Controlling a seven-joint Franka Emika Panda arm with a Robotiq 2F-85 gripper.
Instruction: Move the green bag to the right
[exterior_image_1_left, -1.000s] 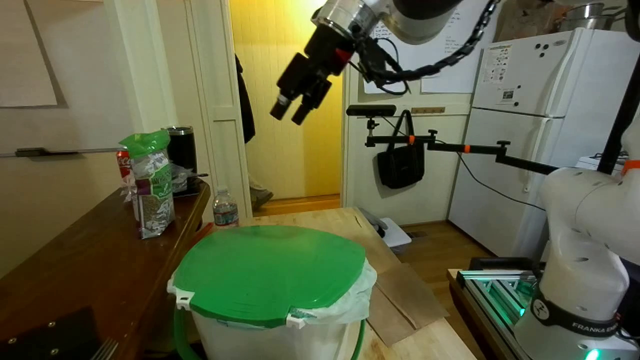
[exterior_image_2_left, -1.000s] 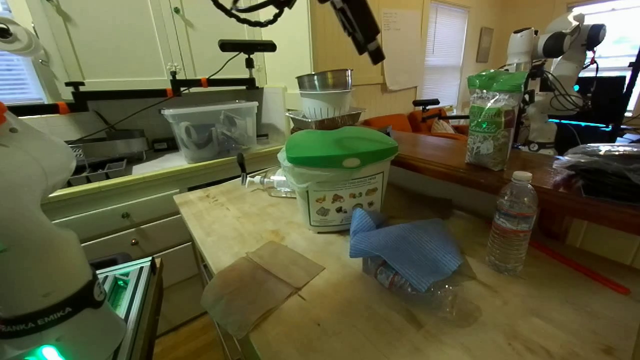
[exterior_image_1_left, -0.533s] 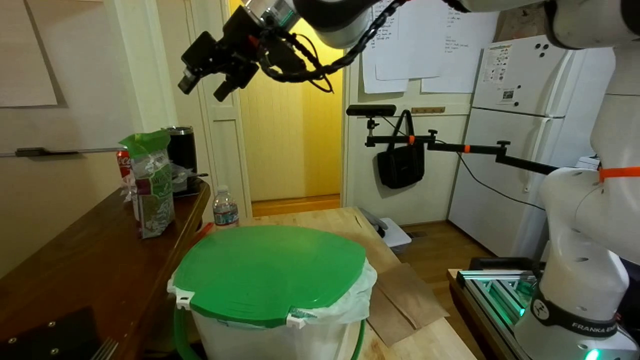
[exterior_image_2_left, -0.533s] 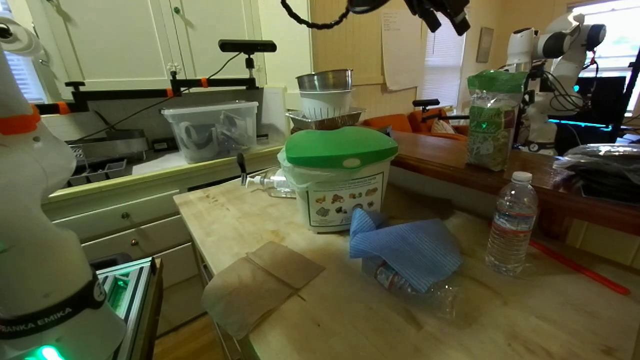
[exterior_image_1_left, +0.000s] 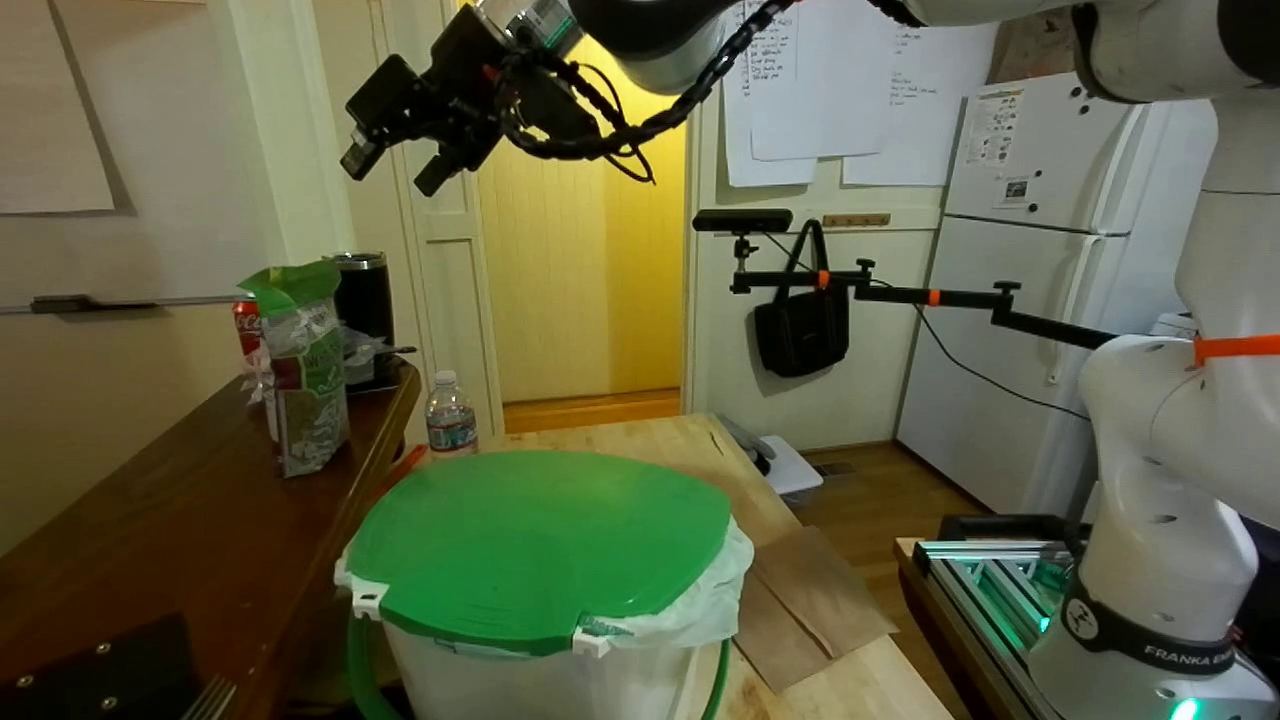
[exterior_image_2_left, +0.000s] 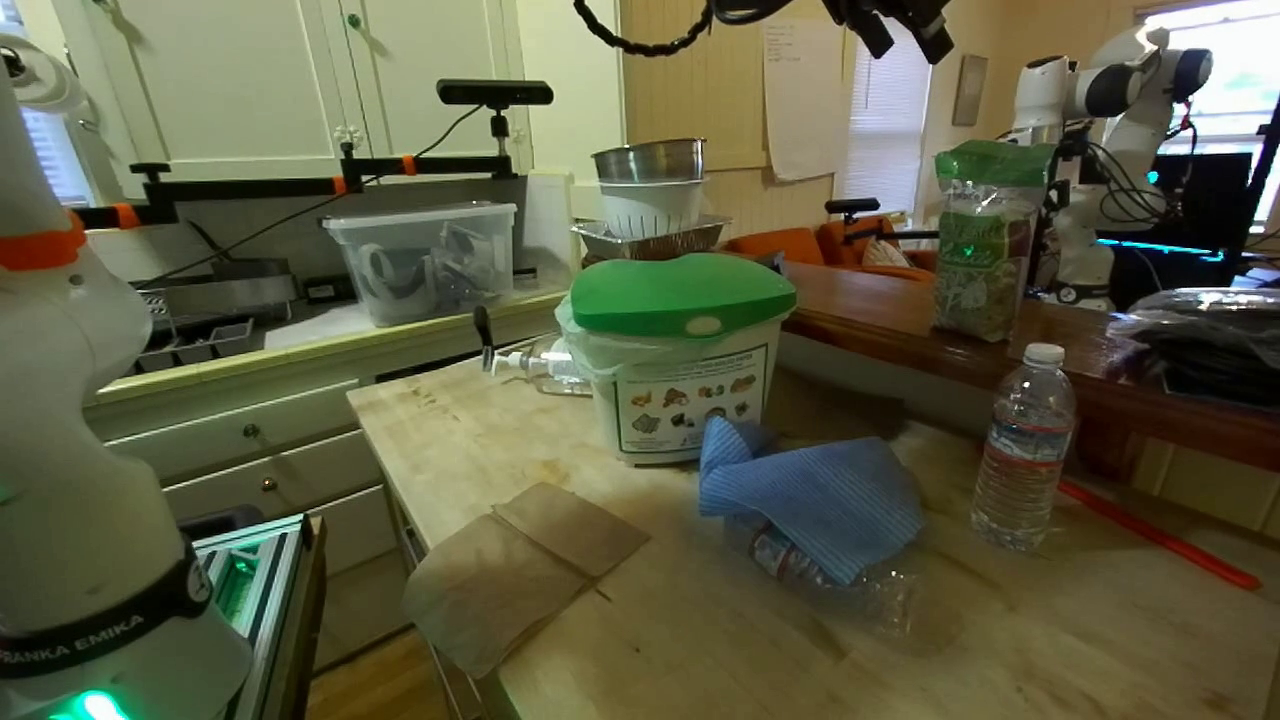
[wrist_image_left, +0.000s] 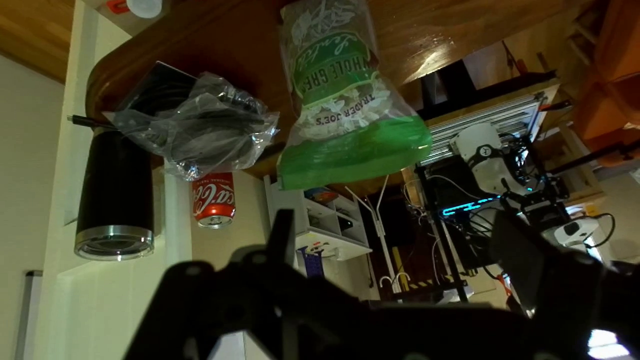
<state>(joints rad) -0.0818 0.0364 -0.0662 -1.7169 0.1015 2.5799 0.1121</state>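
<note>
Approach, I judge: my spread end effector (exterior_image_1_left: 397, 170) must descend to the green bag (exterior_image_1_left: 305, 375), seven o'clock in an exterior view.

Dark counter (exterior_image_1_left: 190, 520) has the bag (exterior_image_1_left: 310, 380) standing upright, some plastic-wrapped stuff (exterior_image_2_left: 1215, 345) near it. Pale table (exterior_image_2_left: 680, 630) is way busier: bin (exterior_image_2_left: 685, 385), pump bottle (exterior_image_2_left: 560, 372) on its side just beside it, brown paper (exterior_image_2_left: 525, 580) lying flat, water bottle (exterior_image_2_left: 1024, 450) standing near a red stick (exterior_image_2_left: 1160, 535), plus some clear plastic (exterior_image_2_left: 785, 558) partly under a blue cloth (exterior_image_2_left: 830, 500).
</note>
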